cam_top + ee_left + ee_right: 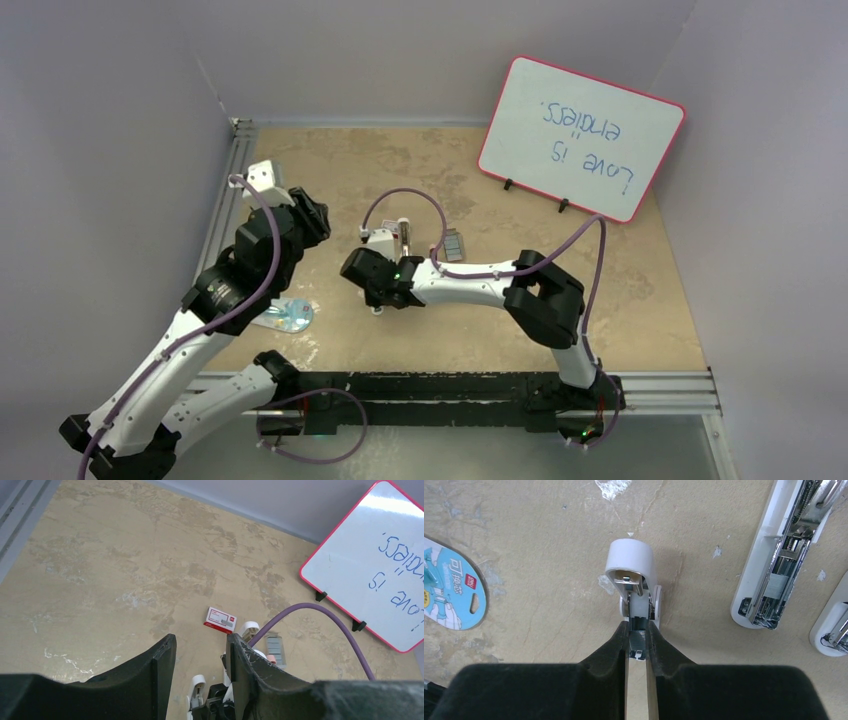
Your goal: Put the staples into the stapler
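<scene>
The right end effector [638,627] is pinching narrow on a thin grey strip of staples [639,638], its far end meeting a small white stapler [629,560] on the counter [640,300]. Beside it a second stapler [769,575] is lying open, and a blue packaging card [449,590] is lying on the other side. Loose staples [275,649] and their red box [220,619] are sitting near each other, toward the whiteboard [580,135]. The left end effector [200,645] is hanging half-open, gripping nothing, with a purple cable [310,610] arching beyond it.
</scene>
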Robot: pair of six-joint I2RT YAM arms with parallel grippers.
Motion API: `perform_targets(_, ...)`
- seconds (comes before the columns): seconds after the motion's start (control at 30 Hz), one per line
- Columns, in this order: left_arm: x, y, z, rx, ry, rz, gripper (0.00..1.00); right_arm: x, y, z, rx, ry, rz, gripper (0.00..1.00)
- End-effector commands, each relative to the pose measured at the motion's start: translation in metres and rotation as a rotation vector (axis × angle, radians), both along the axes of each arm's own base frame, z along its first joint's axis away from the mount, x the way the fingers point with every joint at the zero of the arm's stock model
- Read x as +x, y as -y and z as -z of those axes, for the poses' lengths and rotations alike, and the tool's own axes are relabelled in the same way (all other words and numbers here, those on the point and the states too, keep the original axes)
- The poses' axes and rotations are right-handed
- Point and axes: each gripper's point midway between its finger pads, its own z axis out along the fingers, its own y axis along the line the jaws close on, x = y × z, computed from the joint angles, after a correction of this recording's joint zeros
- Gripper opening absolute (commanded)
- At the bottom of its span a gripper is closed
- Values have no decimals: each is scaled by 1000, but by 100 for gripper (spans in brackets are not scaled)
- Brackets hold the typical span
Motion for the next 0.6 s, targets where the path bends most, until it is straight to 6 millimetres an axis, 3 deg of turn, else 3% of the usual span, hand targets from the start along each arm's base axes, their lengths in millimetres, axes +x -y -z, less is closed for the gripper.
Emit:
perform_targets(0.0,4,1,-8,-15,34,0,42,8,-15,-18,37,41,4,16)
perform_targets(0.2,3,0,-7,-11,32,-4,42,9,-14,-22,44,39,20,16)
perform_targets(0.57,3,0,-3,-6,25,-7,42,8,-6,-10,7,30,45,15)
